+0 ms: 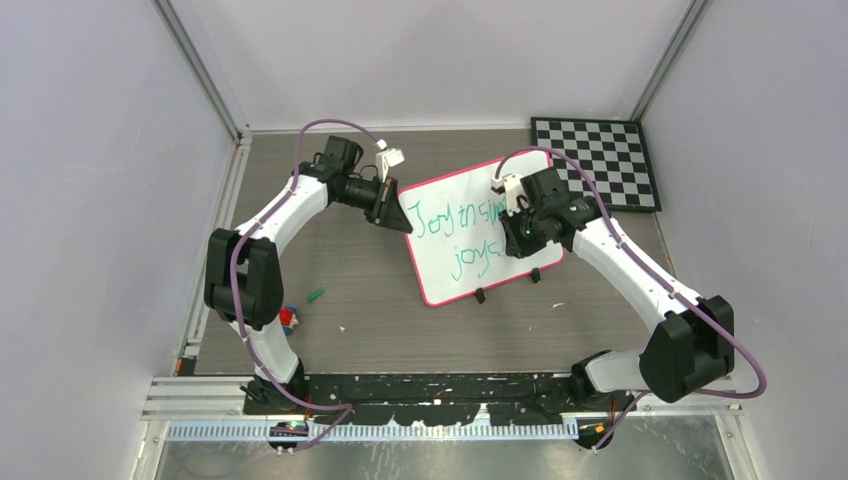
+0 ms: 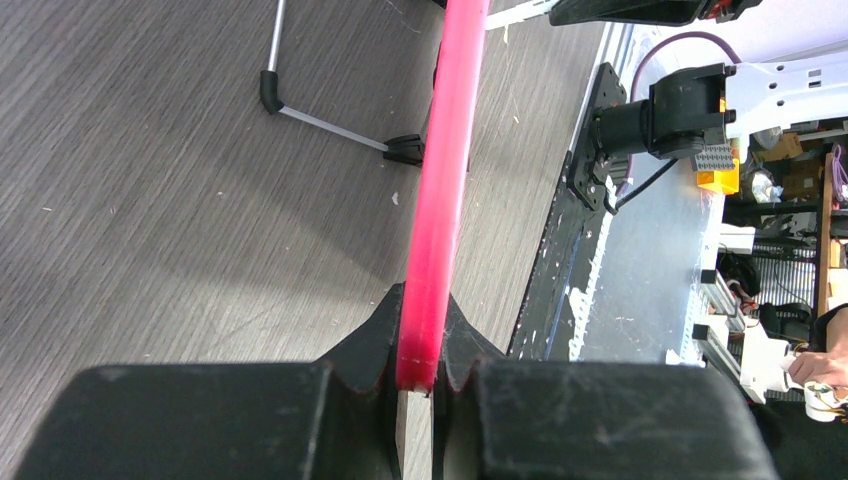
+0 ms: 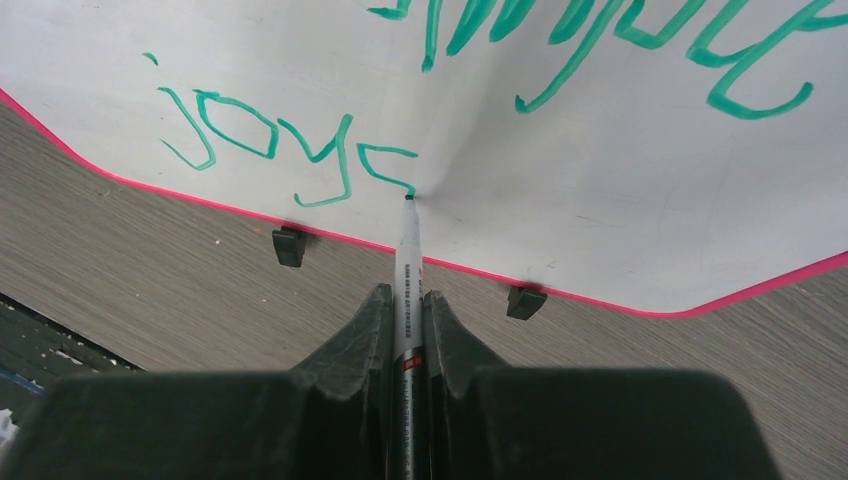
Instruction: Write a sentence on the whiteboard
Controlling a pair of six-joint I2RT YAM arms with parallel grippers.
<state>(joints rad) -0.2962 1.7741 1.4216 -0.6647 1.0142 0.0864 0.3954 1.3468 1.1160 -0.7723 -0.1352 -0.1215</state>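
Observation:
The whiteboard [image 1: 447, 280], white with a pink-red rim, stands tilted mid-table. My left gripper [image 1: 404, 225] is shut on its left edge; in the left wrist view the pink rim [image 2: 440, 200] runs edge-on between the left gripper [image 2: 420, 375] fingers. The sentence [image 1: 462, 235] in green reads "Joy in sim…" over "joys", partly hidden by the right arm. My right gripper [image 3: 407, 300] is shut on a white marker [image 3: 407, 255]. The marker's tip touches the whiteboard [image 3: 600, 200] at the end of the "s" in "joys" [image 3: 290, 150]. In the top view the right gripper [image 1: 515, 240] hangs over the board's right half.
A black-and-white checkered board [image 1: 598, 160] lies at the back right. A small green cap [image 1: 315, 295] and a red-and-blue object [image 1: 289, 318] lie near the left arm. Two black clips [image 3: 289, 245] sit on the board's lower rim. A metal stand leg [image 2: 330, 125] props the board.

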